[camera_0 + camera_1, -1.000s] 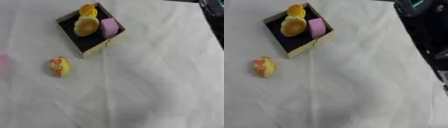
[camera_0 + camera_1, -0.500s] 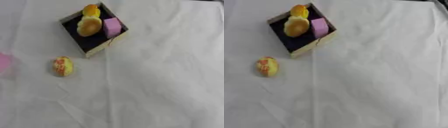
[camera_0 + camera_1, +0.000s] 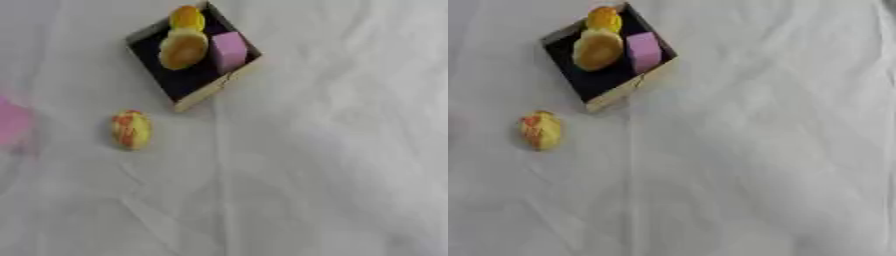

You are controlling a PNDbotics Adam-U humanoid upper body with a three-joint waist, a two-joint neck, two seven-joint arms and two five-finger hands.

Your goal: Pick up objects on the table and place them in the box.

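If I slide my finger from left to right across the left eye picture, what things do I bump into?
Pink thing at the left edge → yellow and red oval thing → box with a tan round thing → pink block inside it.

Between the earlier pictures and now the camera and the right arm have moved; the things keep their places relative to one another. The dark shape at the upper right edge, seen one second ago, is out of view now. The pink thing at the left edge shows a little more in the left eye view.
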